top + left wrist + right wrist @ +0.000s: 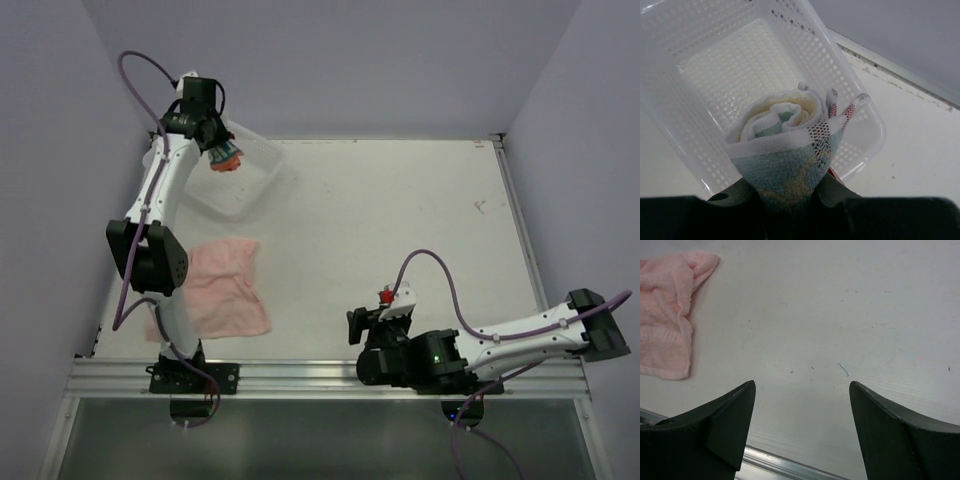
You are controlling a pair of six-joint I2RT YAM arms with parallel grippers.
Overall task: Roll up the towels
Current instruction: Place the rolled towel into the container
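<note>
**While the roll hangs over the basket, here's what worries me**

Since the left end effector [790, 197] is clamped on the upper end of the rolled white-and-teal printed towel [785, 145], the release is the risky bit. The roll is held above the white perforated plastic basket [705, 60], and the top view puts it roughly over the middle. If it lets go nearer the edge, I reckon the roll could catch the rim and tip out onto the white tabletop [400, 230].

The other thing is the loose end. A flap with the orange-edged corner pokes out on one side of the spiral, so nothing but the grip seems to be keeping it tight. Dropped from height, it could spring open. The basket looks light too, so a bump from the arm might shove it.

The plain pale pink towel [225, 290] lies unrolled and a bit rumpled on the tabletop near the left arm's base, one corner folded over. Rolled like that, it'd probably come out lopsided. The right end effector [802, 410] is spread wide with nothing in it, hovering low over bare tabletop, well apart from the pink towel.
</note>
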